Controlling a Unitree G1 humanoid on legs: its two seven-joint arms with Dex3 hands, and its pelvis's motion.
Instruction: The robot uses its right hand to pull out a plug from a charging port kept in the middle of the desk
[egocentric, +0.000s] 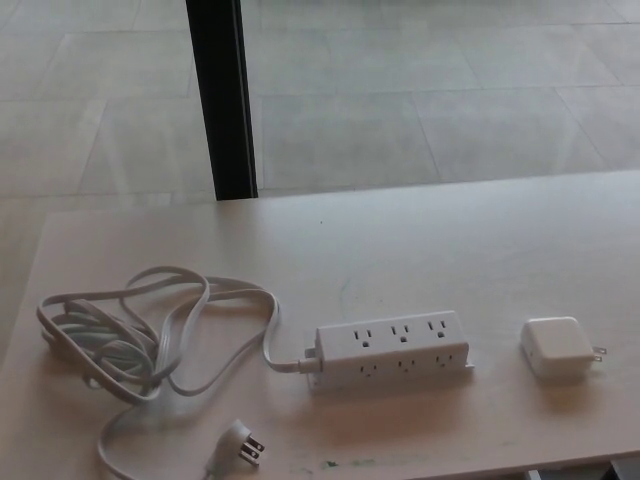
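Neither hand's in frame, so you can't tell how open either is or whether it's holding anything. White charger (557, 345) lies flat on the desk (450, 240), well clear of the power strip (392, 348), to the strip's right, prongs pointing right. All six outlets look empty. Plug's already out; left arm's side is nearer.
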